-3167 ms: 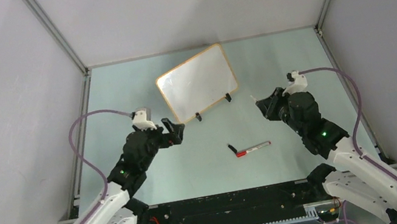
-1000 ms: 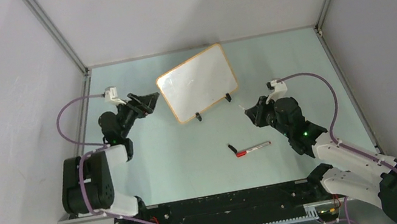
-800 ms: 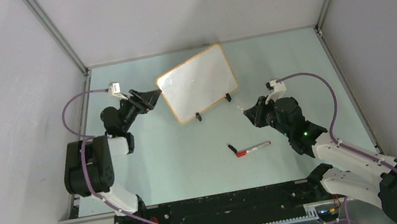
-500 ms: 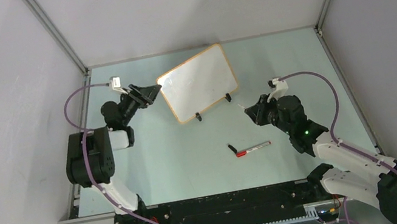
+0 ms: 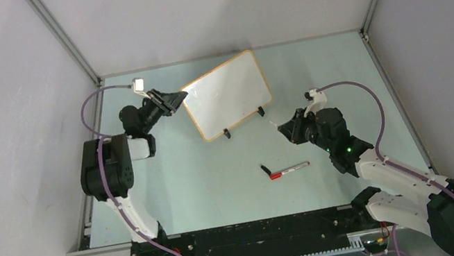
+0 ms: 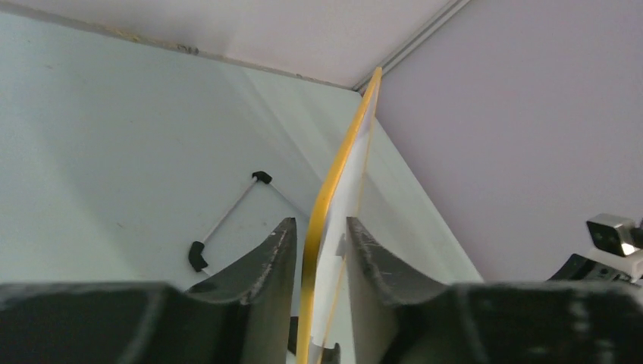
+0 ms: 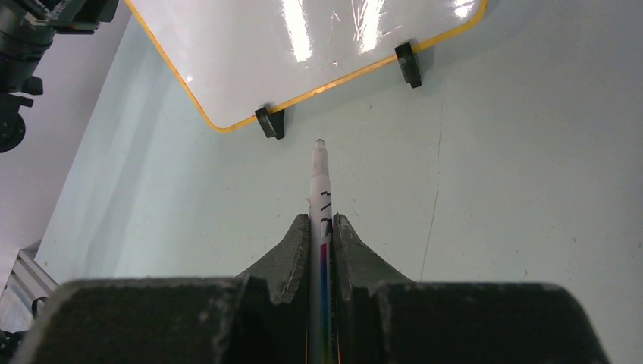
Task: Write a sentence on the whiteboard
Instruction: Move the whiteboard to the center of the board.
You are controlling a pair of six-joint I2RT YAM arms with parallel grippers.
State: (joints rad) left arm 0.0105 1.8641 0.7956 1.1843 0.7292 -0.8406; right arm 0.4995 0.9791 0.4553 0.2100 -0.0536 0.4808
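Observation:
The whiteboard (image 5: 225, 94) stands tilted on two black clip feet (image 7: 271, 121) at the back middle of the table. Its face (image 7: 303, 45) is blank white, and no sentence is in view. My left gripper (image 5: 180, 96) straddles the board's upper left edge. In the left wrist view the orange frame (image 6: 337, 174) runs between the fingers of the left gripper (image 6: 318, 221), with thin gaps on both sides. My right gripper (image 5: 283, 125) hovers in front of the board's lower right, shut on a white marker (image 7: 319, 174). The marker's tip points at the board's bottom edge, well short of it.
A second marker (image 5: 289, 170) with a red band lies on the table in front of the board, a black cap (image 5: 265, 168) at its left end. Grey walls close in the table on the left, back and right. A thin rod with black ends (image 6: 227, 216) lies behind the board.
My left arm has moved toward the back wall, to the board's left edge, and its jaws have narrowed around the frame. The right arm has moved down and slightly left and still holds the marker.

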